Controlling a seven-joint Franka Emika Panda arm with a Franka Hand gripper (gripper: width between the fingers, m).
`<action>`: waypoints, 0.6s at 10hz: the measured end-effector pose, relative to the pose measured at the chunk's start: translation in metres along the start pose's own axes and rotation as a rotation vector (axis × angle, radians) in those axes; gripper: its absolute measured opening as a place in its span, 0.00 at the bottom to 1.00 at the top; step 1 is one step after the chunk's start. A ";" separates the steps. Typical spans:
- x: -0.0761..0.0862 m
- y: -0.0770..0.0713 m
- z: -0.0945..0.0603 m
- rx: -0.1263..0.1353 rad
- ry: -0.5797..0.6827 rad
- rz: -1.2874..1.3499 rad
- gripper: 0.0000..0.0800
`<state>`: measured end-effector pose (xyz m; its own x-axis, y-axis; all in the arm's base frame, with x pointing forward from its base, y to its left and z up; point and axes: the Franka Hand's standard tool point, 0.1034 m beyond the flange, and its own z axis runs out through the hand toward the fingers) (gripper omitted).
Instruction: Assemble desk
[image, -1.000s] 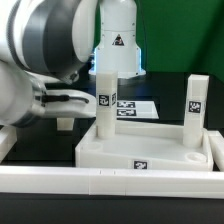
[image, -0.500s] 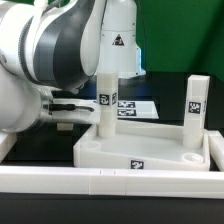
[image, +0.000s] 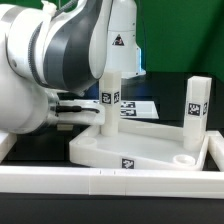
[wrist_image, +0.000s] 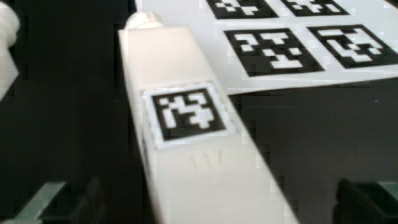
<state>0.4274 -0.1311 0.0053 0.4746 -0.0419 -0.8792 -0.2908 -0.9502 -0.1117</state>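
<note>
Black table (image: 28, 152) carries the tabletop (image: 100, 150) with a leg (wrist_image: 187, 120) standing upright on it. Tool (wrist_image: 205, 203) spread, flanking a loose leg lying on the black table; an off-centre close could shift it.

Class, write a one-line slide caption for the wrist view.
Wrist view: the open end effector flanks a white tagged desk leg, with the marker board beyond.

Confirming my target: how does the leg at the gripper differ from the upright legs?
The open gripper straddles the target leg; the other legs stand free. The target leg is on the black table at the exterior view's left, the other legs on the tabletop to its right. All white and tagged, but the target leg lies flat.
</note>
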 end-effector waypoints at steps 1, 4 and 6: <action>0.000 0.000 0.000 -0.001 0.000 -0.001 0.81; 0.001 0.001 -0.002 -0.001 0.004 -0.002 0.77; 0.001 0.001 -0.002 -0.001 0.005 -0.004 0.55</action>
<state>0.4292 -0.1323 0.0054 0.4796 -0.0400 -0.8766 -0.2883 -0.9507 -0.1144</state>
